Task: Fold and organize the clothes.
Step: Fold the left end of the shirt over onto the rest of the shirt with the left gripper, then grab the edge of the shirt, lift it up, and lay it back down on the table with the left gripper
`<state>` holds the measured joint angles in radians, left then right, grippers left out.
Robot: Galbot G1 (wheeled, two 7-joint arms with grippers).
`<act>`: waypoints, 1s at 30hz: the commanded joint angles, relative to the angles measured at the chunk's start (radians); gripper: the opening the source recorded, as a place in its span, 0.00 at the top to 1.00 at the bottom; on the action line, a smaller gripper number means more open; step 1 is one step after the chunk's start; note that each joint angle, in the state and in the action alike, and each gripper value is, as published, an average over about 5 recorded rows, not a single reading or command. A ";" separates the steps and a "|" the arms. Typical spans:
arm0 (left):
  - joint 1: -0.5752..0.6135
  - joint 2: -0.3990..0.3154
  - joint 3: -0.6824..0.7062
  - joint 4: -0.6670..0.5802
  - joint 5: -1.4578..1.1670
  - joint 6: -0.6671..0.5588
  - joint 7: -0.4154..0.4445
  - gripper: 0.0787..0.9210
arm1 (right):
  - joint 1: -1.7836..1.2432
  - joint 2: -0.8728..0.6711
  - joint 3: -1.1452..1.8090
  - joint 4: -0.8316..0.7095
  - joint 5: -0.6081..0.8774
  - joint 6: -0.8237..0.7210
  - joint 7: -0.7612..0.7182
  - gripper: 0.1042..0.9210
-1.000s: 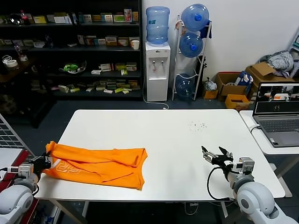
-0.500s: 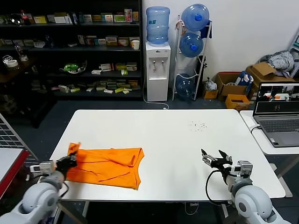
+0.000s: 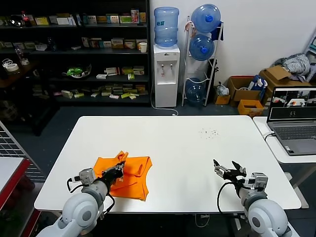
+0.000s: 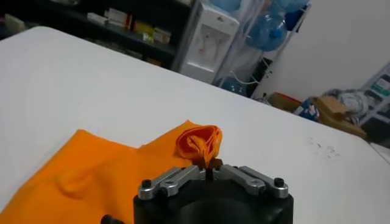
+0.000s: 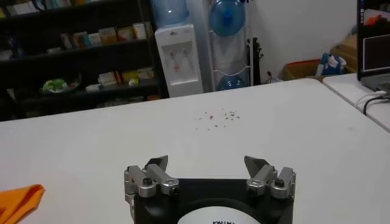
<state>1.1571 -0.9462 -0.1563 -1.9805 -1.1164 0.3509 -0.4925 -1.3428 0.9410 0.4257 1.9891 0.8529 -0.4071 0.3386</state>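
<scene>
Head view: orange T-shirt (image 3: 129,174) bunched on the near left part of the white table (image 3: 187,143), left gripper (image 3: 117,169) pinching a raised fold of it. Right gripper (image 3: 227,170) parked low over the near right side, fingers spread, holding nothing. No lettering showing on the shirt.

Left wrist view: fingers clamped tight on a rolled-up orange tuft (image 4: 199,141), rest of shirt spread flat beneath.

Right wrist view: jaws wide apart, orange corner (image 5: 18,202) well off to the side. Partial print on gripper housing, too cropped to read.
</scene>
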 commanded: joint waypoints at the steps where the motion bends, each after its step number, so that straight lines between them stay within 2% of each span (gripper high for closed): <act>1: -0.035 -0.069 0.059 -0.003 0.028 0.019 -0.011 0.96 | -0.007 0.003 0.001 -0.001 0.000 0.001 0.002 0.12; 6: -0.028 -0.075 0.061 0.006 0.059 0.019 0.016 0.95 | -0.002 0.001 -0.001 0.001 0.006 0.000 0.002 0.12; 9: -0.020 -0.076 0.053 -0.012 0.045 0.019 0.018 0.89 | 0.001 0.001 -0.004 -0.004 0.007 0.000 0.002 0.12; 15: 0.014 -0.030 0.009 -0.083 -0.016 0.025 0.000 0.69 | 0.006 0.000 -0.011 -0.011 0.012 0.000 0.002 0.12; 20: 0.067 0.088 -0.083 -0.075 -0.018 0.041 0.028 0.49 | 0.008 -0.004 -0.012 -0.010 0.016 0.000 0.000 0.12; 25: 0.095 0.255 -0.178 0.052 -0.022 0.040 0.170 0.31 | 0.006 -0.004 -0.012 -0.007 0.017 0.001 -0.005 0.12; 30: 0.047 0.360 -0.163 0.243 -0.025 0.041 0.376 0.16 | 0.002 0.000 -0.013 -0.004 0.016 0.003 -0.009 0.12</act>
<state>1.2136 -0.8291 -0.2432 -1.9792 -1.1275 0.3848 -0.3998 -1.3388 0.9392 0.4133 1.9831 0.8692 -0.4047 0.3326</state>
